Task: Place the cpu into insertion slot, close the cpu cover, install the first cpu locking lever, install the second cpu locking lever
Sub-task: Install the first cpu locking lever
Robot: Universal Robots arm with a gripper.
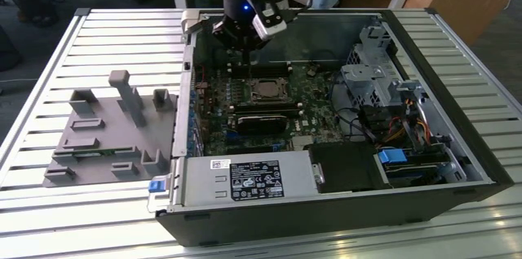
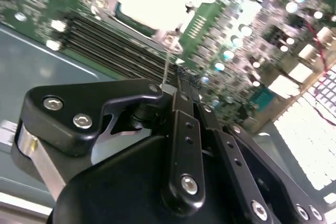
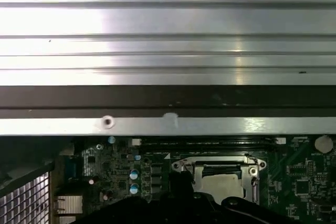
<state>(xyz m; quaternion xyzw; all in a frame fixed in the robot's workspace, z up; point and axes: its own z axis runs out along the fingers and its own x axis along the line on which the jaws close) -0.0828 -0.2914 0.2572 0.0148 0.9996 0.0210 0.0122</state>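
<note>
The cpu (image 3: 223,183) lies flat in its socket on the circuit board (image 1: 318,109) inside the computer case (image 1: 326,222), framed by the cpu cover (image 3: 197,171); I judge it light, stiff, fragile, for edge holds only, while my claw (image 2: 176,90), drawn shut, hovers nearby, nothing confirmed gripped.

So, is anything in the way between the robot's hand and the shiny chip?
Nothing I can see. The hand hangs close to the cpu, which already lies down on the green board.
</note>
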